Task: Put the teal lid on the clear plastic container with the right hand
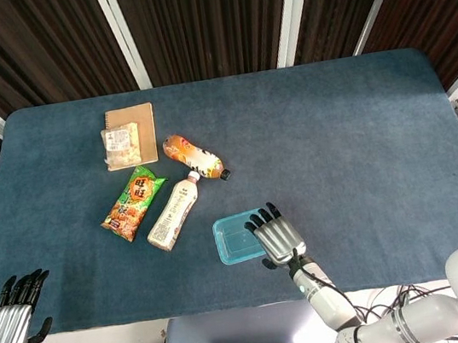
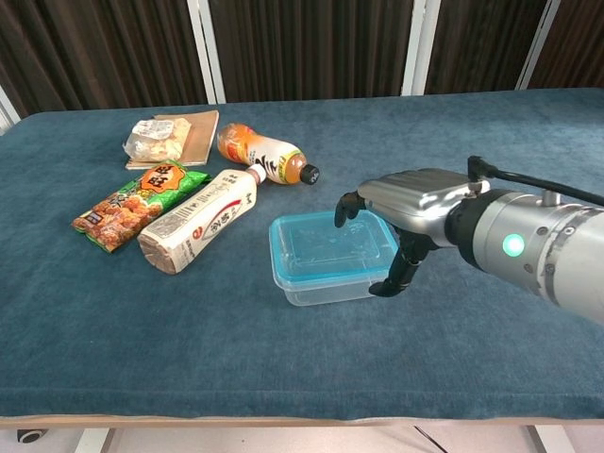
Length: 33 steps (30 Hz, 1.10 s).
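Chest view shows the right hand (image 2: 401, 217) just beside the right end of the container (image 2: 332, 288), its fingers apart and curved downward; one fingertip hangs over the lid's (image 2: 330, 247) far right corner and the thumb drops beside the container's right wall. Whether any finger touches the plastic cannot be told, but the hand grips nothing. The lid sits flat on top of the container, its edges lined up with the box all round, near the front middle of the table (image 2: 491, 132).

The container is a shallow, clear rectangular box with rounded corners; the lid is translucent teal with a raised rim. The hand has a silver metal back and black fingers. The table has a dark blue, felt-like cover.

To the container's left lie a white-labelled bottle (image 2: 201, 221), an orange bottle (image 2: 265, 155) with a dark cap, a green snack bag (image 2: 139, 203), and a tan notebook (image 2: 197, 135) with a clear packet (image 2: 160, 139) on it.

Head view alone shows the left hand (image 1: 9, 316), off the table's near left corner, fingers slightly spread, holding nothing. From above, the lid (image 1: 238, 237) hides the container, and the right hand (image 1: 277, 235) overlaps its right edge.
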Tool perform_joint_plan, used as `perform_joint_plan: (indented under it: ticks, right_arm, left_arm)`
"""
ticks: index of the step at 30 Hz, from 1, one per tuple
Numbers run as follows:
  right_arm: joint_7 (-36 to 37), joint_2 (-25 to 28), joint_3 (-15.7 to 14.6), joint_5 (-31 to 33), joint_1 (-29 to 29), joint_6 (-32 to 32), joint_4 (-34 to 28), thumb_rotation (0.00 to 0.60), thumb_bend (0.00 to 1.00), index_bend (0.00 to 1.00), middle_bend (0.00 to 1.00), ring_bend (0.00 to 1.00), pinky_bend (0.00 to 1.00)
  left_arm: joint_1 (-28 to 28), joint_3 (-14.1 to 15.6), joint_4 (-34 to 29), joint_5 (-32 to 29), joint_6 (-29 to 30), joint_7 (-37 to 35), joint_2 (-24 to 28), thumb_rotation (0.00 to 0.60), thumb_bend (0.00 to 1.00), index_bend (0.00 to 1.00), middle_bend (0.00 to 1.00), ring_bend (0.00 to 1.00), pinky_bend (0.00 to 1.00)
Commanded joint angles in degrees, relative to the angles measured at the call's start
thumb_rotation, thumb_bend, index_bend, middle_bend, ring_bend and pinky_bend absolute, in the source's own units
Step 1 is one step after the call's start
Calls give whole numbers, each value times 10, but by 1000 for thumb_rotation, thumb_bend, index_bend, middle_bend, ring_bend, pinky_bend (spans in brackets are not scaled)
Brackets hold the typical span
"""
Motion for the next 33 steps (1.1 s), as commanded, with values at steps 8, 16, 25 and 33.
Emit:
perform_joint_plan:
  ticks: [8,16,25,33]
  right_arm:
    - [20,35,-15,-38,-14,-3,-29,600,152,224,134,49,27]
    - [20,73,-62,-86,-27,-24,-33,600,152,391,73,0,0]
    - [42,85,-77,-126,-43,-37,-24,600,152,372,43,0,0]
    - [50,88,-72,-127,-43,-58,-19,600,152,311,27,0,0]
  left_arm:
    - [0,0,-7,1,1,8,1,600,352,0,76,87,0]
    - [-2,0,-10,0,-2,11,2,600,352,0,76,87,0]
    - [-4,0,-13,-1,-6,18,0,600,352,0,76,87,0]
    - [-4,0,-16,-4,-8,21,0,600,352,0,76,87,0]
